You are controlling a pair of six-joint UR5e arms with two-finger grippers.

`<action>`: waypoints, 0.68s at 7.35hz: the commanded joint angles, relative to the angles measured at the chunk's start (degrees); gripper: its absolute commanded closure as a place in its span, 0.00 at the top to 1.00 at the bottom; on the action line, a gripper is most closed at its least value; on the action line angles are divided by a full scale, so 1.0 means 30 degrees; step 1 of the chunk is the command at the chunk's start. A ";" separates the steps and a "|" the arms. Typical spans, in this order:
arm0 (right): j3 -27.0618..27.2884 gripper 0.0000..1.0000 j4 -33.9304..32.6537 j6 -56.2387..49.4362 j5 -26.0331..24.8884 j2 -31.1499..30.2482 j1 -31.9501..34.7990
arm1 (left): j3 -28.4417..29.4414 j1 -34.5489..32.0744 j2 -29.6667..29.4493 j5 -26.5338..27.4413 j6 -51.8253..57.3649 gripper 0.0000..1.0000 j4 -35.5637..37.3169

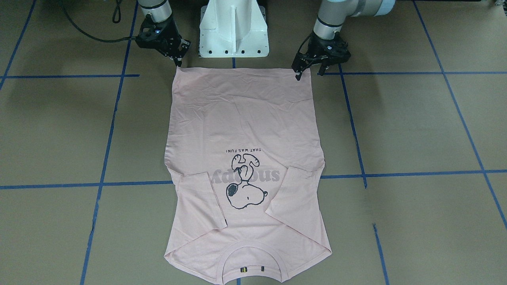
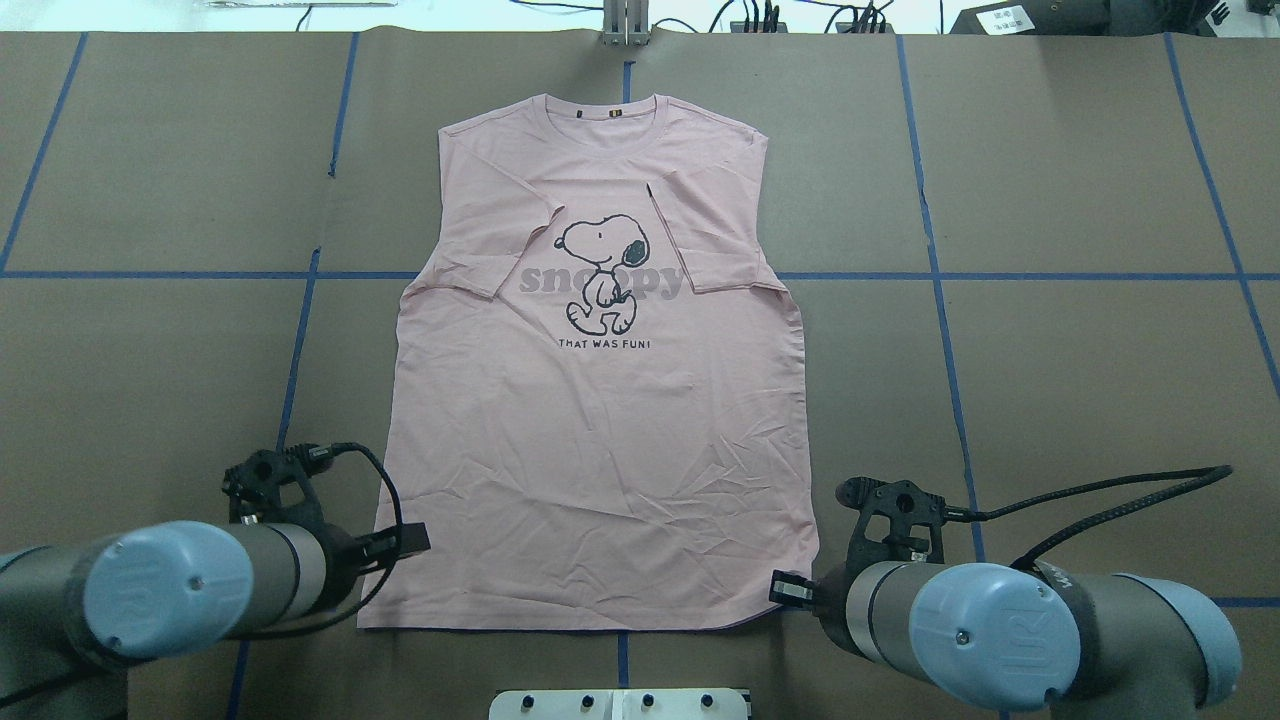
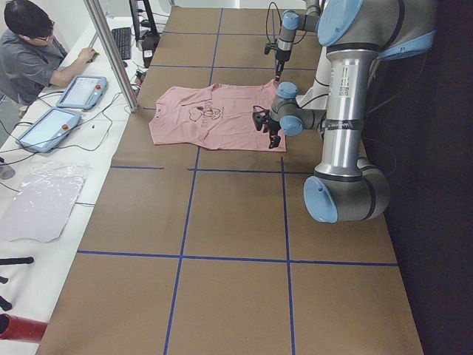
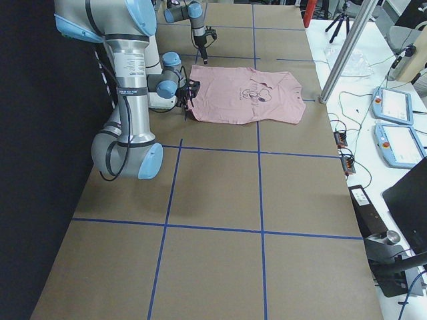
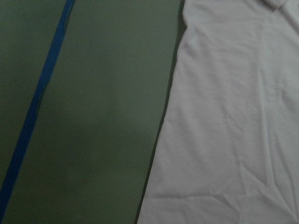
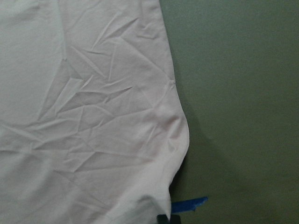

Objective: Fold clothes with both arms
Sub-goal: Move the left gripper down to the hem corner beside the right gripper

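T-shirt (image 1: 245, 118) hem spans left hand (image 1: 309, 73) to right hand (image 1: 179, 58).

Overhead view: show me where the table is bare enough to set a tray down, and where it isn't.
Bare table stretches on both sides of the T-shirt, out to the view's left and right edges, crossed by blue tape lines. Crowded: the near edge, where the left gripper and right gripper sit at the hem corners with the white pedestal between them.

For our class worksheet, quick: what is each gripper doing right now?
Left gripper: open, at a hem corner of the T-shirt, holding nothing.
Right gripper: looks open, at the other hem corner.
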 commanded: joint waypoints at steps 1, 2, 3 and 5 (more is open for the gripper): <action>0.0032 0.00 0.0002 -0.0001 0.0000 0.0030 -0.0028 | 0.0089 0.1171 -0.0669 0.1176 -0.0991 1.00 0.1363; 0.0032 0.00 0.0002 -0.0001 0.0000 0.0030 0.0001 | 0.0118 0.1173 -0.0639 0.1240 -0.0904 1.00 0.1364; 0.0032 0.00 0.0002 -0.0001 0.0029 0.0030 -0.0028 | 0.0147 0.1144 -0.0494 0.1241 -0.0671 1.00 0.1335; 0.0032 0.00 0.0031 -0.0001 0.0029 0.0030 -0.0028 | 0.0206 0.1173 -0.0144 0.1241 -0.0640 1.00 0.1276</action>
